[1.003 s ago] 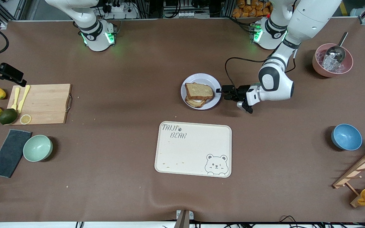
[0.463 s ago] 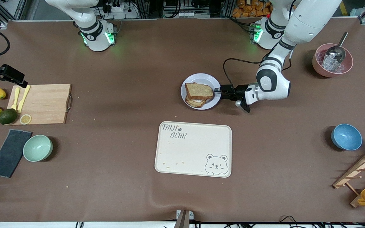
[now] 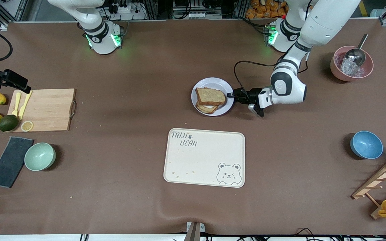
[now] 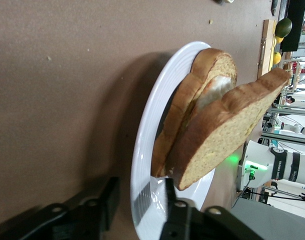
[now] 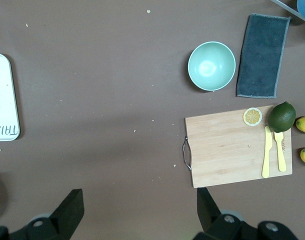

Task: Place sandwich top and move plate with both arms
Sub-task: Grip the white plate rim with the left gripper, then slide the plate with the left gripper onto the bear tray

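Observation:
The plate (image 3: 213, 82) sits mid-table. On it lies the sandwich top (image 3: 210, 96), a plain brown slice, askew on a lower slice with egg (image 3: 206, 107). My left gripper (image 3: 230, 95) is low at the plate's edge on the left arm's side. In the left wrist view this gripper (image 4: 140, 200) is open. One finger is outside the plate's rim (image 4: 147, 150), the other inside it, just short of the sandwich top (image 4: 227, 135). My right gripper (image 5: 140, 205) is open and empty, high over bare table beside the cutting board (image 5: 237, 147); it is at the left edge of the front view.
The cream bear-print tray (image 3: 204, 157) lies nearer the camera than the plate. A pink bowl with ice and a scoop (image 3: 351, 63) and a blue bowl (image 3: 366, 144) are toward the left arm's end. The cutting board (image 3: 42, 109), green bowl (image 3: 40, 156) and cloth (image 3: 10, 161) are toward the right arm's end.
My left gripper has slid toward the plate, so its open fingers now straddle the rim. The plate and the sandwich have not moved.

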Available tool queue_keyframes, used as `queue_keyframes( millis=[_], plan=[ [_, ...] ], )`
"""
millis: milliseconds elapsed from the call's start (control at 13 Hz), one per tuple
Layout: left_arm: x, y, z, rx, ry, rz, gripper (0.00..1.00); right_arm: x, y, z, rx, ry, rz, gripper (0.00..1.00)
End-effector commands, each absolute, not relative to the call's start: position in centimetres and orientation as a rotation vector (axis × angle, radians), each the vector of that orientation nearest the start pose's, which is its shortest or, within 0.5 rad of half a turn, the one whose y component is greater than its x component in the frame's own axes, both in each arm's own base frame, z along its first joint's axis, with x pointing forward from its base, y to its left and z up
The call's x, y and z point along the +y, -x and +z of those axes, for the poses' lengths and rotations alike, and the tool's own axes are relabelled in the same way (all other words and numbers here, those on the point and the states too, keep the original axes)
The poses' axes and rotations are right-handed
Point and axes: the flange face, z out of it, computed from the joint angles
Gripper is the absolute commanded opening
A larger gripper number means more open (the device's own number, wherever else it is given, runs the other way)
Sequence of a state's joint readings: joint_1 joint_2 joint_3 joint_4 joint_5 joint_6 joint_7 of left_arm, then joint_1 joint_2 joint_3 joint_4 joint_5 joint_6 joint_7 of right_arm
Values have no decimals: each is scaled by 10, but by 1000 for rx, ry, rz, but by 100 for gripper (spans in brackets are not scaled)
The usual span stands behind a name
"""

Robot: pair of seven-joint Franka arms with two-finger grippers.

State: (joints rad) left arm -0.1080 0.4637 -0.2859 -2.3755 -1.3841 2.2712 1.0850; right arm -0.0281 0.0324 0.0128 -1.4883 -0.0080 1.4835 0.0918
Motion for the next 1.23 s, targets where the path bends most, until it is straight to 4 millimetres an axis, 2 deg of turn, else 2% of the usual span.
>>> queue_keyframes(
  millis=[0,386,849,1157],
  plan=[
    [-210,-394,119,-230,-2160,-186,0,-8,-555,637,199,3147,67,100],
    [-206,-396,120,-210,-2151,-188,0,-8,-556,634,199,3147,74,100],
    [-181,-408,127,-106,-2016,-181,0,-9,-557,633,202,3147,77,100],
    [-165,-425,142,-25,-1916,-129,0,-9,-557,633,202,3147,79,100]
  ],
)
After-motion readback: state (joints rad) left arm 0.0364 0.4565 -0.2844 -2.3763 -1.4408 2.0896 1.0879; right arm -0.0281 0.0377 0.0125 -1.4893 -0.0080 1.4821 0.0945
